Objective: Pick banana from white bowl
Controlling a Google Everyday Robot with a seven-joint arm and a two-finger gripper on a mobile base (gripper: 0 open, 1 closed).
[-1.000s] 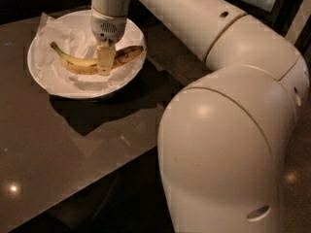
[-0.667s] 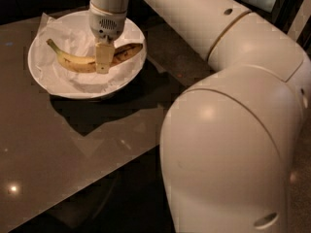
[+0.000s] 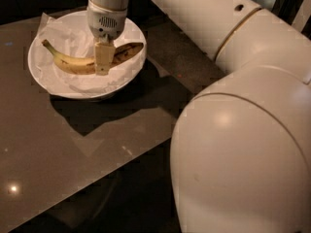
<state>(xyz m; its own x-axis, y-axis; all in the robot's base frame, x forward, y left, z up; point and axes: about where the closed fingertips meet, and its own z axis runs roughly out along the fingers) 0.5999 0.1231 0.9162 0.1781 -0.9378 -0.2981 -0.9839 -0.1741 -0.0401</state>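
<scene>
The banana (image 3: 73, 64) is yellow with a brown-streaked right end and is across the white bowl (image 3: 36, 71) just above crumpled white paper, stem to the left. The bowl stands at the back left of the dark table. My gripper (image 3: 103, 65) reaches straight down from the white wrist into the bowl. It sits at the banana's middle and covers that part of the fruit. The banana is held in my gripper, a little off the paper.
The glossy dark table (image 3: 73, 149) runs from the bowl toward the front edge at the lower left. My white arm and its large rounded housing (image 3: 243, 159) fill the right side of the view. A darker strip (image 3: 180, 57) lies right of the bowl.
The gripper has stayed at the banana's middle, perhaps a little higher. The banana has shifted a little to the left; the bowl has not visibly moved.
</scene>
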